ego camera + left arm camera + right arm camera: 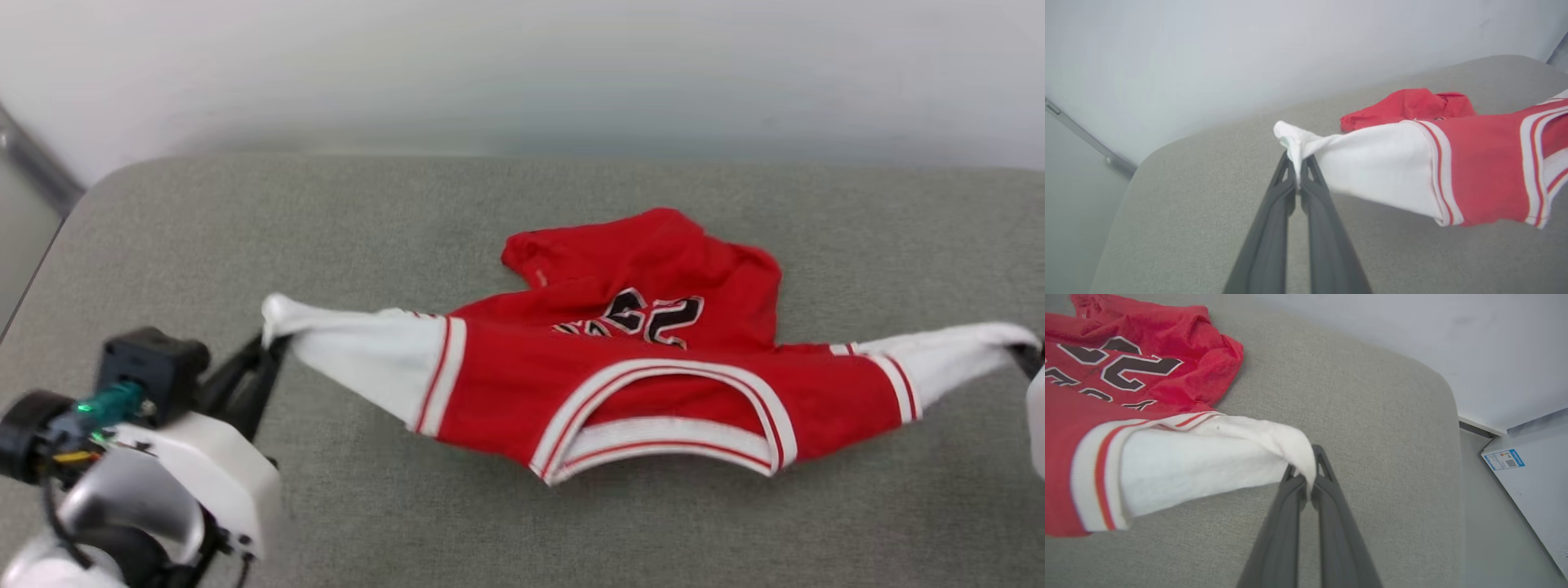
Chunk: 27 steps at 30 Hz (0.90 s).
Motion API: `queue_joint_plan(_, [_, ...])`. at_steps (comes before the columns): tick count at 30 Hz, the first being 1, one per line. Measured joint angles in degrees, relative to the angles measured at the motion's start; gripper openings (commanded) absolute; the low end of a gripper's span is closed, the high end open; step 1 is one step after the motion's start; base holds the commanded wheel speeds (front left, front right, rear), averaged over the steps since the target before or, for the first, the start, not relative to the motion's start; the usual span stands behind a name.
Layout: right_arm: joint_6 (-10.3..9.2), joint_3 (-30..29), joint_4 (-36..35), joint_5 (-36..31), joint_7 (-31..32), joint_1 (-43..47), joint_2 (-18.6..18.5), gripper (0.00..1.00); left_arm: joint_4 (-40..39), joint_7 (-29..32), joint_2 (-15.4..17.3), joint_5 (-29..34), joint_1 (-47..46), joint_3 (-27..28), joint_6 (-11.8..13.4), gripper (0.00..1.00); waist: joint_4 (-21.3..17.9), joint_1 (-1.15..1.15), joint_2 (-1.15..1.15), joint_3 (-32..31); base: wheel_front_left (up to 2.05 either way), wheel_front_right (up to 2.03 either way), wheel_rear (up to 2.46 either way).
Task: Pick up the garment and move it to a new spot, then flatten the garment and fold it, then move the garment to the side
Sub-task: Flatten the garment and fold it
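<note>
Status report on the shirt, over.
Left hand, right hand: each shut on a sleeve end of the garment. Strung between them, body bunched on the grey cushion. Nothing seen in the way.

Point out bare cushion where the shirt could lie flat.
Bare: the near strip of cushion in front of the garment, and the far-left stretch between the left gripper and the wall. Crowded: the middle, where the garment spans to the right gripper, hem bunched behind.
</note>
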Motion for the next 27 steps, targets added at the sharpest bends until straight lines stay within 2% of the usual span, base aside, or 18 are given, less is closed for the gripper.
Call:
queue_joint_plan(4, [0.00, -0.82, -3.32, 0.60, 0.40, -2.86, -2.07, 0.00, -1.63, -0.52, 2.49, 0.19, -2.63, 3.22, -0.34, 0.00, -1.17, 0.00, 0.00, -1.72, 0.00, 0.00, 0.00])
queue_joint_plan(10, [0.00, -2.07, -6.38, 2.13, -1.04, -8.54, -2.12, 0.00, -1.77, -2.59, 4.74, 1.43, -8.18, 7.04, -0.64, 0.00, -2.71, 0.00, 0.00, -3.55, 0.00, 0.00, 0.00])
queue_joint_plan(17, [0.00, -2.55, -7.57, 2.36, -3.21, -15.35, -3.99, 0.00, -2.18, -4.93, 5.72, 1.99, -15.17, 9.43, -1.11, 0.00, -3.82, -0.01, 0.00, -4.58, 0.00, 0.00, 0.00])
queue_joint_plan(27, [0.01, -1.05, -4.01, 2.41, -5.90, -30.94, -4.76, 0.00, 2.18, -6.98, 6.90, 1.55, -29.18, 10.37, -3.64, 0.00, -5.06, -0.01, 0.00, 0.14, 0.00, 0.00, 0.00])
